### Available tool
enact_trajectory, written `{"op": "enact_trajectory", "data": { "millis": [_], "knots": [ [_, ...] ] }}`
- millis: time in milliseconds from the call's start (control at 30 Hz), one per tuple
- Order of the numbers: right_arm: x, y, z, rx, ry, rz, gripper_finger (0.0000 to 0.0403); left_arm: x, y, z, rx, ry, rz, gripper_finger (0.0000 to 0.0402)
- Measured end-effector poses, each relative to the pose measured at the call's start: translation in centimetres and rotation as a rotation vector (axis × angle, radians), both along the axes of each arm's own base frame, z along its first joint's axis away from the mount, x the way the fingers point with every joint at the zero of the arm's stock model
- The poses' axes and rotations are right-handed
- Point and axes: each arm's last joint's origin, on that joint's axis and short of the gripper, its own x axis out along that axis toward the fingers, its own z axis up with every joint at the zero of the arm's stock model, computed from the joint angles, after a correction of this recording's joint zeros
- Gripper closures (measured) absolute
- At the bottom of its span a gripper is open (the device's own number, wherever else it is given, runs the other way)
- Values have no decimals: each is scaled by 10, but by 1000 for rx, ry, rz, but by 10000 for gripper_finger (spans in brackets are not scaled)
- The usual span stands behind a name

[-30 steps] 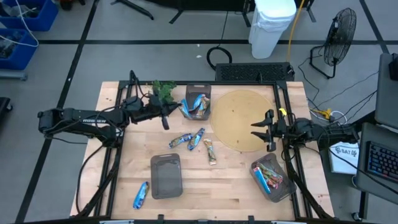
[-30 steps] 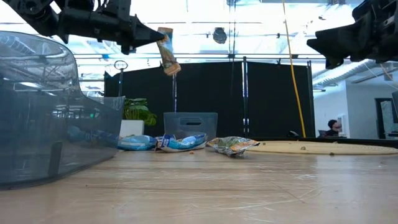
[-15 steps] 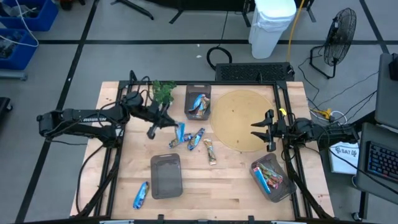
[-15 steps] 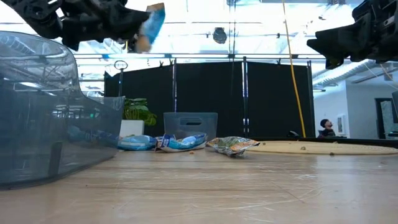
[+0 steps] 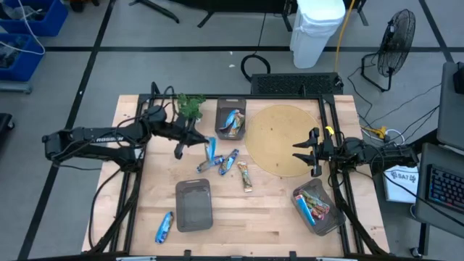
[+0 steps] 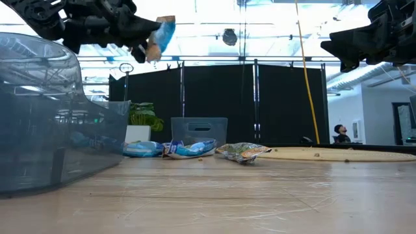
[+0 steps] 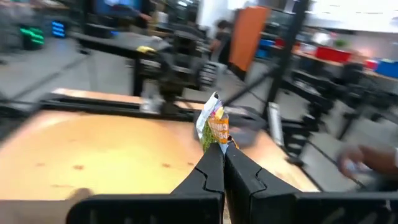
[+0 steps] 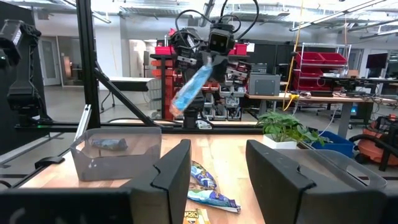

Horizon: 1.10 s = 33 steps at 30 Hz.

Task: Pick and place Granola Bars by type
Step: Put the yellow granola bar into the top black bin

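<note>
Your left claw (image 5: 201, 146) hangs well above the counter (image 5: 159, 181), pinched on a blue bar (image 5: 209, 151). Beneath it lie loose bars (image 5: 220, 162); beside it stand the plant (image 5: 191, 106) and far bin (image 5: 231, 120). A loose bar lies between the near bin (image 5: 193, 204) and the round mat (image 5: 283, 139).

We cannot read the print on the shiny blue wrapped bar (image 8: 191, 88), smeared in the right wrist view. In the low view, the picture's upper edge cuts off both dark arms, and the translucent grey plastic bin (image 6: 45, 117) runs past the side edge. The left wrist view's background is blurred.
</note>
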Motion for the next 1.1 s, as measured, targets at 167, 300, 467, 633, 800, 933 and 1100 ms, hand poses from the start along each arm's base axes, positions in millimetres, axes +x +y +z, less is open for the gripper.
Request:
{"op": "enact_trajectory", "data": {
  "millis": [167,300,467,633,800,933,1100],
  "knots": [
    [0,0,0,0,0,0,255,-10,1,13,81,-57,191,401],
    [0,0,0,0,1,0,253,-18,4,23,92,-112,380,401],
    [0,0,0,0,0,0,256,-21,9,33,12,-208,586,401],
    [0,0,0,0,0,0,253,-17,16,33,-73,-244,656,401],
    [0,0,0,0,1,0,254,1,35,48,-130,-121,612,401],
    [0,0,0,0,1,0,258,24,54,68,-85,55,633,401],
    [0,0,0,0,1,0,257,55,80,84,-60,258,649,401]
  ]
}}
